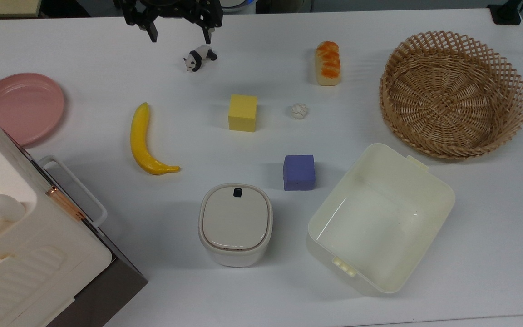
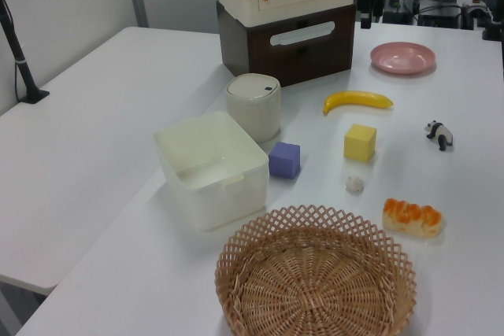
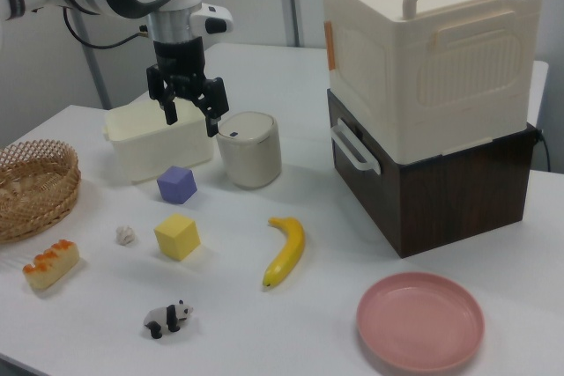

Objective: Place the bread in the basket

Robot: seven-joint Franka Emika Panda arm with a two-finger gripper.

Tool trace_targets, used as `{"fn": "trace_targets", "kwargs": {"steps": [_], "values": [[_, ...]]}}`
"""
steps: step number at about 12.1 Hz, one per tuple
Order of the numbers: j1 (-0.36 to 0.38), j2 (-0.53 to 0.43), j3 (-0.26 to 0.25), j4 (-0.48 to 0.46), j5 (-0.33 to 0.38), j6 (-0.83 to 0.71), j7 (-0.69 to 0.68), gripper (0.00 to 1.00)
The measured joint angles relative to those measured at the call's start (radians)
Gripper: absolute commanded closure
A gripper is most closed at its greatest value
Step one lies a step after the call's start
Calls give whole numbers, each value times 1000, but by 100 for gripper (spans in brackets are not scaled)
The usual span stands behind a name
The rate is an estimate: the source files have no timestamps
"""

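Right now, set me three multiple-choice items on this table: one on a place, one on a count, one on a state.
1. Where does the bread lie?
A. inside the basket
B. on the table, apart from the basket
C. on the pink plate

2. How many cubes are on the table?
A. one
B. two
C. four

3. How is the gripper?
A. open and holding nothing
B. shut on the bread
C. shut on the banana

Answers:
1. B: bare table shows between the loaf and the wicker rim.
2. B: one yellow cube and one purple cube.
3. A: in the right view its fingers stand spread with nothing between them.
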Motion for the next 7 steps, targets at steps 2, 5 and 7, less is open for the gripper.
{"fn": "trace_targets", "kwargs": {"steps": [2, 5, 7], "values": [[0, 0, 0, 0, 0, 3, -23, 0], [0, 2, 0, -1, 2, 3, -24, 0], [0, 3, 0, -1, 3, 3, -23, 0]]}}
